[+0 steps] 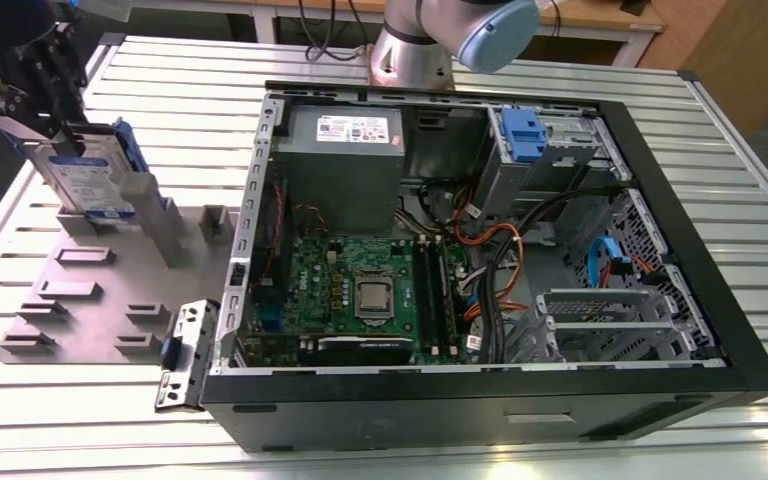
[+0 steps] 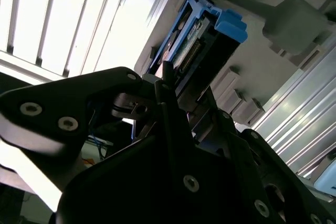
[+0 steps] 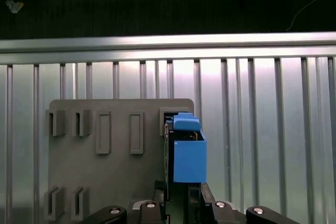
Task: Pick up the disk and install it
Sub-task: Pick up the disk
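Pick-up step: gripper [image 1: 64, 138] jaws were clamped on the upright disk [image 1: 91, 180] at the grey fixture [image 1: 91, 310]. Installation in the computer case [image 1: 424, 415] was not yet done; a clean lift seemed required.

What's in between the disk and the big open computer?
In the exterior view, grey upright posts on the grey holder plate stand between the disk and the computer.
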`<state>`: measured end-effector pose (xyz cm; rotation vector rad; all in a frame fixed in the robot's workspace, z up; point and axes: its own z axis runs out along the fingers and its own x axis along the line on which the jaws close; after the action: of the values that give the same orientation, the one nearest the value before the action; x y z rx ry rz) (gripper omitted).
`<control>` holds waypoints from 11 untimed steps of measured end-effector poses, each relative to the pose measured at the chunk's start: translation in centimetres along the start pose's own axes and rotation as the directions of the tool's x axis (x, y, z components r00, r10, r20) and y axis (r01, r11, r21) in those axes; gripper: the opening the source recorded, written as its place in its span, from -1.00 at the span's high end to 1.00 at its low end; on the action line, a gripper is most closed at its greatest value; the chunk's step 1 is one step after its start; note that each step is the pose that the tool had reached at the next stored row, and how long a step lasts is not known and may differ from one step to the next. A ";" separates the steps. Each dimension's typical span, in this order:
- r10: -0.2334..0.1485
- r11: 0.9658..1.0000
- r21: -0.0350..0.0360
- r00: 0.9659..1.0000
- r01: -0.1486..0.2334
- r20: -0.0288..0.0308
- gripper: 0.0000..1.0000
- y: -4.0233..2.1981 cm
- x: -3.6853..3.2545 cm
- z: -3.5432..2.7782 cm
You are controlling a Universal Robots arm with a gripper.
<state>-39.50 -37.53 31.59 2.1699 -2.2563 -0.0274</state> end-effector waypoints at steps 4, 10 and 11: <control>0.000 1.000 0.000 1.000 0.000 0.000 0.31 0.01 0.00 -0.49; 0.000 1.000 0.000 1.000 0.000 0.000 0.31 0.01 0.00 -0.56; 0.000 1.000 0.000 1.000 0.000 0.000 0.31 0.01 0.00 -0.57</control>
<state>-39.50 -37.53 32.16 2.1700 -2.2564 -0.0274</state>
